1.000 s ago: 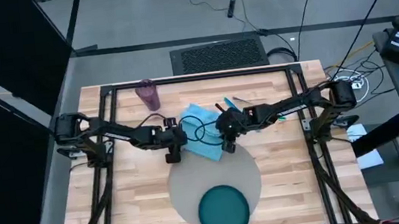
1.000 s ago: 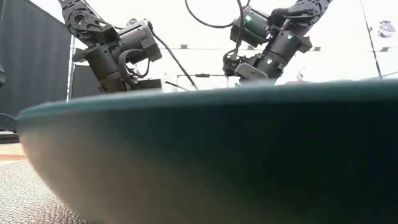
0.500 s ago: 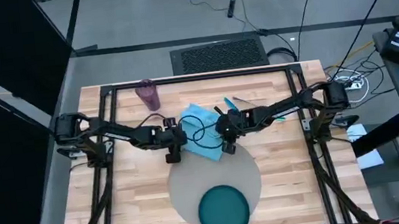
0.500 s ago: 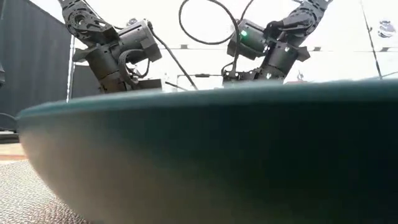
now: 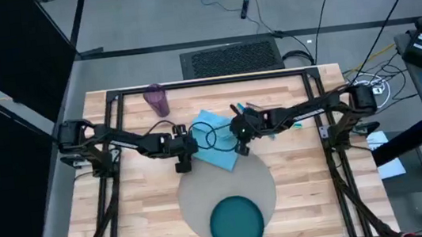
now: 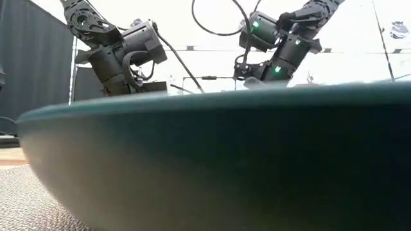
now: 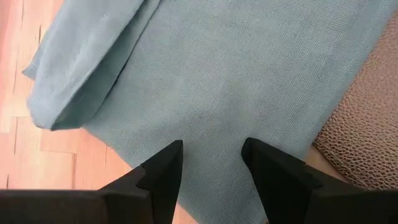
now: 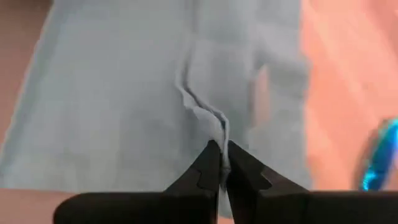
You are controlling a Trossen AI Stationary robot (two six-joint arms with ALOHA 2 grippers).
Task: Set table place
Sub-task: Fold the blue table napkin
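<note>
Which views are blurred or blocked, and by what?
Low view: the teal plate sits close to the lens, blurred, blocking most of the table, with the background overexposed.
Right wrist view: the napkin is soft.
Left wrist view: weave sharp.

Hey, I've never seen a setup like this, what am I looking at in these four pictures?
Two robot arms work at a wooden table. One picture looks straight down, one sits at table height behind a teal plate, and two come from cameras on the arms' wrists. On the table lie a round mat, the plate, a blue napkin, cutlery and a purple cup. The right gripper pinches a fold of the napkin. The left gripper hangs open over it.
</note>
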